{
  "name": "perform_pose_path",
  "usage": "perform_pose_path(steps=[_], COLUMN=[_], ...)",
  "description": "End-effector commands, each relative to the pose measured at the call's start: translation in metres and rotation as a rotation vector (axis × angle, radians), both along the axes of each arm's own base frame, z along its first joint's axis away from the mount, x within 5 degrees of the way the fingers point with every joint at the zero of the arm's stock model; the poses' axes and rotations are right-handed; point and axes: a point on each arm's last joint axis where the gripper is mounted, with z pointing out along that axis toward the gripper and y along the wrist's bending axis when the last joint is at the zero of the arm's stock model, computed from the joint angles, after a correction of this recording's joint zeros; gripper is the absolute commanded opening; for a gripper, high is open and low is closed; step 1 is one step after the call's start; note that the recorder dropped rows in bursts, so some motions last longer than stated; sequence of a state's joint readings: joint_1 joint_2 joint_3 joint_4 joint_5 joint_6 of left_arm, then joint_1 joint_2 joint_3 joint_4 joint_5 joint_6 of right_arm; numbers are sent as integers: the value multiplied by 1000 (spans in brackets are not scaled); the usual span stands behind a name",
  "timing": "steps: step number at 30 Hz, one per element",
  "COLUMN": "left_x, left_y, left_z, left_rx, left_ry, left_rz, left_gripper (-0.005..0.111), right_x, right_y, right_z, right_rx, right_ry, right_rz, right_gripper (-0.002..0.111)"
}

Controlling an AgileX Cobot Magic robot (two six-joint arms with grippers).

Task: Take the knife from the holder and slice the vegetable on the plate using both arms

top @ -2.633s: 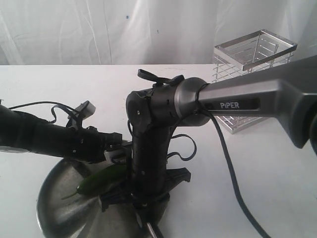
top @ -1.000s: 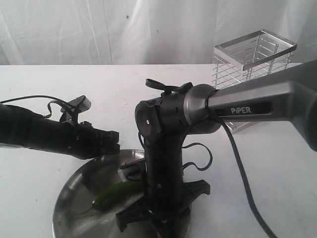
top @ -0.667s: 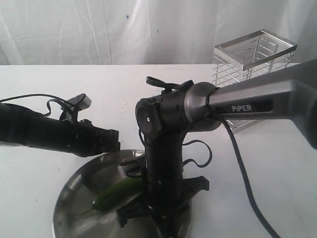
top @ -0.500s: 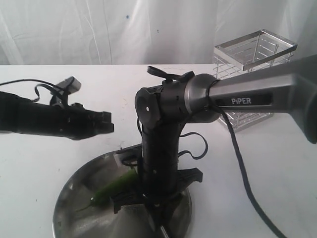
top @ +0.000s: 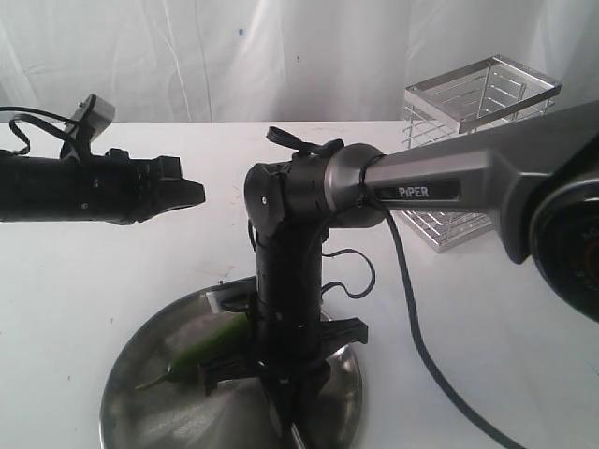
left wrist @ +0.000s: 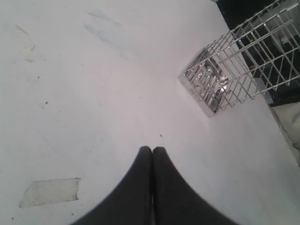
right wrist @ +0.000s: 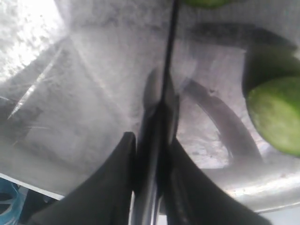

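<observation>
Heads up on how this stuff is going to behave. Your right gripper (right wrist: 151, 140) is partly closed around the black handle of the knife (right wrist: 159, 112). The blade points down over the plate (top: 140, 393), which sits near you, a bit left of centre on the white table (top: 487, 309). The knife looks slim, light and stiff. That tapered handle could twist between the pads once you press down, so I'd keep the grip on the thick part of the handle and push straight down.

The vegetable (top: 201, 348) lies on the left half of the plate, right beside your right arm, with its thin stem pointing near-left. It's long, slender and smooth-skinned on brushed steel, so I'd bet it rolls or skids the moment the blade touches it. It's probably firm enough to pinch gently, and too hard a pinch would bruise it. The wrist view shows a pale green face, which looks like a cut end to me.

Your left gripper (top: 192, 194) is fully closed on nothing. It hangs up above the table, far-left of the plate and well apart from the vegetable. If you want it as the steadying hand, take the stem end, clear of the blade line.

The holder (top: 477, 140) is far right, out of the way.
</observation>
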State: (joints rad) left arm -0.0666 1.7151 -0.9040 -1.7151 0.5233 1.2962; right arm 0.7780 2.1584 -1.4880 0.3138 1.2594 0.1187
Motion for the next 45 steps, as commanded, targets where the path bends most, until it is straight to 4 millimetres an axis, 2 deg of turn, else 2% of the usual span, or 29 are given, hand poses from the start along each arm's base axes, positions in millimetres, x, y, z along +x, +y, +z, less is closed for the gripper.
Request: perform_pose_path(steps=[1,6,12,17,25,30,36,45], left_x=[-2,-4,-4,-5,-5,-6,-4,-6], left_y=[4,5,0,-3,-4,-7,-12,-25], left_z=[-13,-34,-32,-29,-44,-47,-67,-69], left_rx=[79,90,37,27,48,38,49,64], left_ry=[27,99,65,4,45,22,78,55], left_rz=[-10,-3,-49,-104,-134,-180,-167,-195], left_gripper=[0,0,0,0,0,0,0,0], right_x=[4,4,4,2,-4,-9,-9,-9], right_y=[5,5,5,6,10,6,6,6], right_z=[-3,1,17,17,16,10,10,10], right_rx=[39,44,72,92,140,125,126,126], right_ry=[-25,-34,-62,-43,15,40,41,41], right_rz=[0,2,2,-3,-28,-28,-29,-29], right_gripper=[0,0,0,0,0,0,0,0])
